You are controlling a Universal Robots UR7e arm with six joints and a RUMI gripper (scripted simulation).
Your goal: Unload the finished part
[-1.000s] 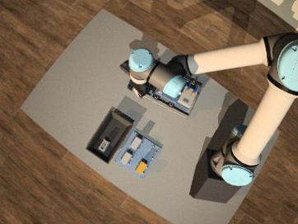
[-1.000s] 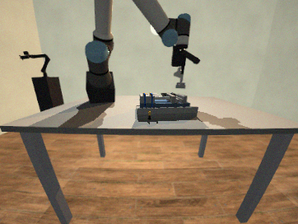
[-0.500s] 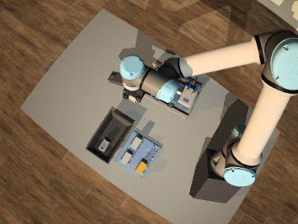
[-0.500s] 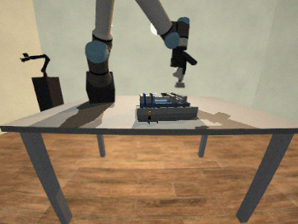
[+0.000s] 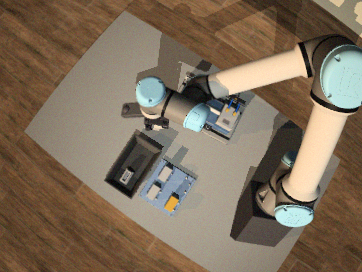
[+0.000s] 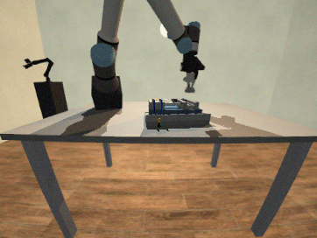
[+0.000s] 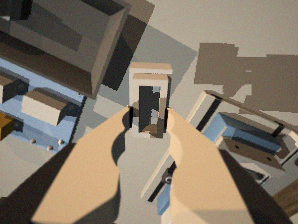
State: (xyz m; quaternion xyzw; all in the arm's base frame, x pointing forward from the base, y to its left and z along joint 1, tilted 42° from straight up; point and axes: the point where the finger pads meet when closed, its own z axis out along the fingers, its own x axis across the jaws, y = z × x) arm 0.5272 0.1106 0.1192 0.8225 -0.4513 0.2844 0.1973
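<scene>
My gripper is shut on the finished part, a pale block with a dark pocket on top. It holds the block high above the table, between the vise and the black outfeed tray. In the top view the wrist hides the held block. Another pocketed block lies in the near end of the tray. The vise jaws stand open with nothing between them.
A blue infeed pallet with pale blocks and one orange block sits right beside the black tray. The robot's base stands at the table's right side. A dark box with a small arm stands at the far left.
</scene>
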